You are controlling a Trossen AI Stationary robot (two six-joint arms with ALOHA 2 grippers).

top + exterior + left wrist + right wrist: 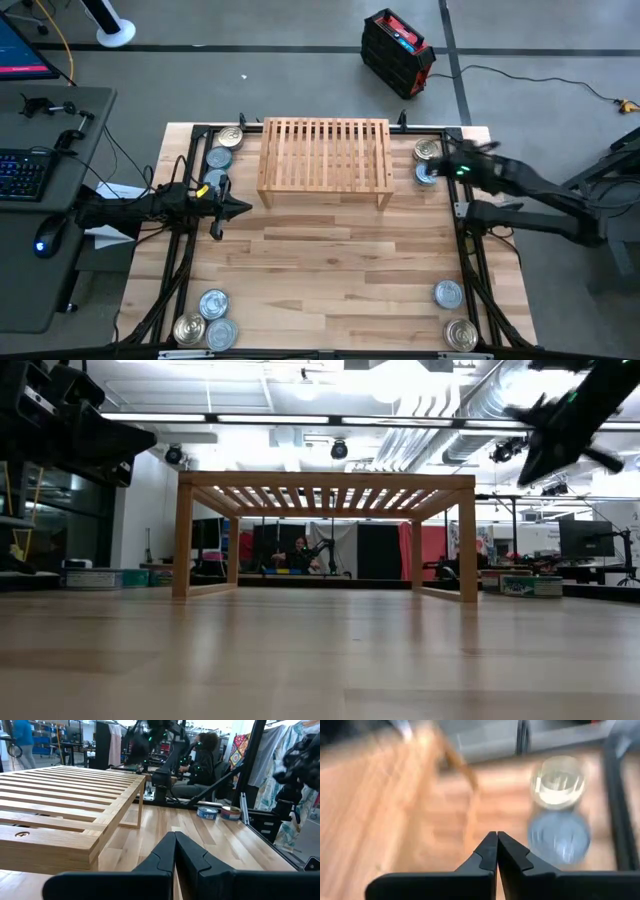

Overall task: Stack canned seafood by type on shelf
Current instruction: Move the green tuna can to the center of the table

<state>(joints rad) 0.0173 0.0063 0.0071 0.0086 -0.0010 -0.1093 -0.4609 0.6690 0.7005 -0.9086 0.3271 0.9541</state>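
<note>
Two tins, gold-lidded tin [427, 149] and bluish tin [427, 172], sitting just beyond the right end of the shelf [325, 160], touching each other. Hovering above them, raised off the table: right gripper [447, 167], fingers pressed together, pinching nothing. Waiting off the shelf's left end: left gripper [240, 208], fingers pressed together too.

Robotics lab: exposed silver ceiling ducts [440, 430], grey desk with black keyboard [22, 172] beside the light-wood worktop [330, 270], more dark robot arms [165, 740] behind.
</note>
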